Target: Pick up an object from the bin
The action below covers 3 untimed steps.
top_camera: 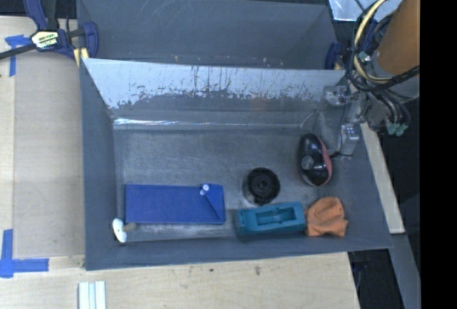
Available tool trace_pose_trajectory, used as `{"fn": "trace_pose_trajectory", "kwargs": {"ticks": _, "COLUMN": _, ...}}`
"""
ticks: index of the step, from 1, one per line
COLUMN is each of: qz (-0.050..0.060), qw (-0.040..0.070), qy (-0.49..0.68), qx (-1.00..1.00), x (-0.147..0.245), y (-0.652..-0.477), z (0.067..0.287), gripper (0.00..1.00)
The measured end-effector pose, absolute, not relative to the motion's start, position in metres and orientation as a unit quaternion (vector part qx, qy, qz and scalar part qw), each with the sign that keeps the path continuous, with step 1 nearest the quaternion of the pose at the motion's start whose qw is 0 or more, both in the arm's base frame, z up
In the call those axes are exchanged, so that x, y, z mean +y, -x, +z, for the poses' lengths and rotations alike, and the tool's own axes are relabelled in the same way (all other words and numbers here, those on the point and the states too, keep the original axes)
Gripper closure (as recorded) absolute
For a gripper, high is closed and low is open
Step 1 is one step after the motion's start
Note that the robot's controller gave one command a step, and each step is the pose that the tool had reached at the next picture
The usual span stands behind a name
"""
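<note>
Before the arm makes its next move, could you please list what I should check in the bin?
1. Gripper inside the bin, at its right side: ok.
2. Gripper centred over the black oval thing: not ok, it stands just right of it in the view.
3. Black oval thing apart from the black round thing and the orange lump: ok.
4. Teal block clear of the orange lump: cannot tell, they lie very close.
5. Blue flat box far from the gripper: ok.

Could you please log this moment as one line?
pincer by bin right wall | nearest: black oval thing, beside it | close by: orange cloth, black round thing | lift: not yet
</note>
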<state>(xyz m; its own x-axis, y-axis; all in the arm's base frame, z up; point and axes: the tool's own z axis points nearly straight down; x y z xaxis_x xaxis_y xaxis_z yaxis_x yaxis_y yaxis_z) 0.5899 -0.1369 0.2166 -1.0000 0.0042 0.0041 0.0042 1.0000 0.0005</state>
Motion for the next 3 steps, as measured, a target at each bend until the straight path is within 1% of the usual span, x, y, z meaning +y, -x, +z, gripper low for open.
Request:
{"fn": "trace_pose_trajectory", "kwargs": {"ticks": 1, "qz": 0.000, "qw": 0.001, "qy": 0.002, "qx": -1.000, "x": -0.137, "y": -0.590, "z": 0.218, "gripper": 0.00}}
{"fn": "trace_pose_trajectory", "kwargs": {"ticks": 2, "qz": 0.000, "qw": -0.003, "qy": 0.027, "qx": -1.000, "x": -0.137, "y": -0.590, "z": 0.233, "gripper": 0.00}}
{"fn": "trace_pose_trajectory", "kwargs": {"ticks": 3, "qz": 0.001, "qw": -0.005, "qy": 0.064, "qx": -0.998, "x": -0.129, "y": -0.569, "z": 0.189, "gripper": 0.00}}
